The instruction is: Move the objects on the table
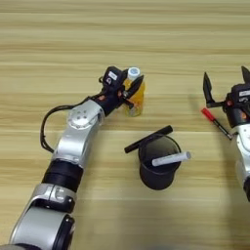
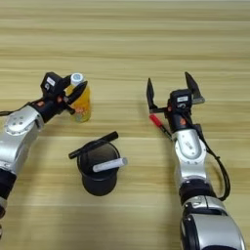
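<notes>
A small orange-drink bottle (image 1: 135,100) with a white cap stands upright left of centre on the table (image 1: 58,53). My left gripper (image 1: 135,82) is shut on it, one black finger crossing its front and the other hidden behind. A round black cup (image 1: 157,171) stands nearer me, with a white marker (image 1: 171,158) leaning out over its right rim. A slim black marker (image 1: 148,139) lies slanted at the cup's far rim. Over at the right my right gripper (image 2: 168,79) is open with nothing between its fingers.
A red-capped black pen (image 2: 158,122) lies on the wood just below the right gripper's left finger. A black cable (image 1: 45,128) loops out from the left forearm. Bare planks stretch across the far half of the table.
</notes>
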Controlling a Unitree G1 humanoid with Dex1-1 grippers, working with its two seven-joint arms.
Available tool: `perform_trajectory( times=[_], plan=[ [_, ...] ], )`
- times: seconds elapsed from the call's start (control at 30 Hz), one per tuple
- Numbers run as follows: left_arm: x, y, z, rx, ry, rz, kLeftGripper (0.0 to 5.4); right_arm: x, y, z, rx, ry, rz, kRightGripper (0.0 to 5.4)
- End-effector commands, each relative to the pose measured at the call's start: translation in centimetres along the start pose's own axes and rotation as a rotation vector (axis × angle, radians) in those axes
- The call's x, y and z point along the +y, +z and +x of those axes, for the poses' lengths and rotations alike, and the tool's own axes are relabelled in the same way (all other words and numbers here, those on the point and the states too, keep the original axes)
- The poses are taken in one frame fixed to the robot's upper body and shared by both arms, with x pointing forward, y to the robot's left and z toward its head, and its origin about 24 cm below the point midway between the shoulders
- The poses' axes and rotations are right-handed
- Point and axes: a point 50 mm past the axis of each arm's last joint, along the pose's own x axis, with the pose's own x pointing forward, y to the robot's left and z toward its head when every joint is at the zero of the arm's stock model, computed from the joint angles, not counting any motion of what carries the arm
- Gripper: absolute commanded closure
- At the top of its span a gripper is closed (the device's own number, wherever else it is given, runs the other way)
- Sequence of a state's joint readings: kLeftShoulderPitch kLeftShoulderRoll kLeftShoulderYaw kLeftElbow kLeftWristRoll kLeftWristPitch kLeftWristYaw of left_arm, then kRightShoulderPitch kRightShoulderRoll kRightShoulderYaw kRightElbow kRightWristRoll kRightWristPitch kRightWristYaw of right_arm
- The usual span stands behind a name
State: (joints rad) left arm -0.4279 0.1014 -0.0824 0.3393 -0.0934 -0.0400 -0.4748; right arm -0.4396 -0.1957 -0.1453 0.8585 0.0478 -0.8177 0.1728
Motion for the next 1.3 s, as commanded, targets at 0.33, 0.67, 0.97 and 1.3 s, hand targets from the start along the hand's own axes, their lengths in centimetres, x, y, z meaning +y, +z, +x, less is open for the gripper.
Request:
perform_trajectory(
  times=[0.33, 0.67, 0.97, 1.3],
  plan=[
    [0.0, 2.8, -0.2, -0.068, -0.055, 0.027, 3.66, 2.7, 2.1, 0.8, -0.005, 0.536, 0.121, 0.00],
    [-0.6, 3.2, -0.2, -0.078, -0.088, 0.037, 3.66, 2.2, 4.4, 1.8, 0.078, 0.851, 0.138, 0.00],
    [-1.1, 4.0, -0.2, -0.096, -0.119, 0.051, 3.66, 2.9, 3.8, 2.3, 0.180, 0.928, 0.100, 0.00],
    [-1.7, 4.4, 0.1, -0.107, -0.147, 0.054, 3.66, 5.3, 2.4, 2.8, 0.251, 0.967, 0.108, 0.00]
  ],
)
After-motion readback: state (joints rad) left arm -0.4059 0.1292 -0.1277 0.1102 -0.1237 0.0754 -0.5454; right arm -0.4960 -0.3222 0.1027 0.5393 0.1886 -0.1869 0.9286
